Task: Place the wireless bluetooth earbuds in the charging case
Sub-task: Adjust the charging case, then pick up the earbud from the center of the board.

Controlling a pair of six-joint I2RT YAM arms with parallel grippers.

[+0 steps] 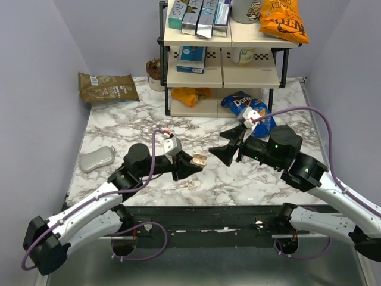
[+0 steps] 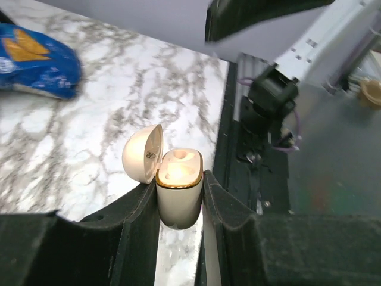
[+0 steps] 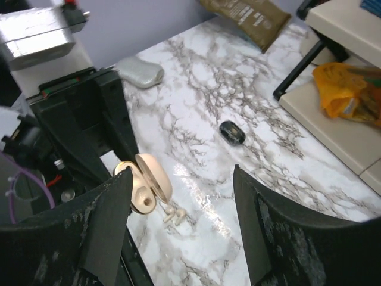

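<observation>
- Currently, your left gripper (image 2: 180, 205) is clamped on the pale beige-pink pebble-shaped plastic charging case (image 2: 178, 193), with one finger on each flank.
- The case sits at frame centre in the top view. It appears to be held off the white-and-grey marbled tabletop (image 1: 119, 125), and its hinged lid (image 2: 143, 154) is swung open to the left in the left wrist view.
- The wells face upward. Glare prevents a firm finding, but they look unfilled.
- Your right gripper (image 3: 178, 238) stands with its fingers wide apart and nothing between them, just right of the case in the top view.
- The pale cream-white pair of earbuds (image 3: 172, 215) lies on the marble directly below the case in the right wrist view, the two close together.
- A glossy black oval case-like object (image 3: 232, 132) lies well apart, near the centre of that frame.
- Recommendation: hold the case level and the clamp firm.
- Take one bud only, starting with the nearest cream one, and come down so the neighbouring bud is not caught.
- Close gently, since these buds are small and smooth and likely to squirt out.
- Lower the bud straight into a well and release it only once it is seated.
- Risk: avoid brushing the open lid on approach.
</observation>
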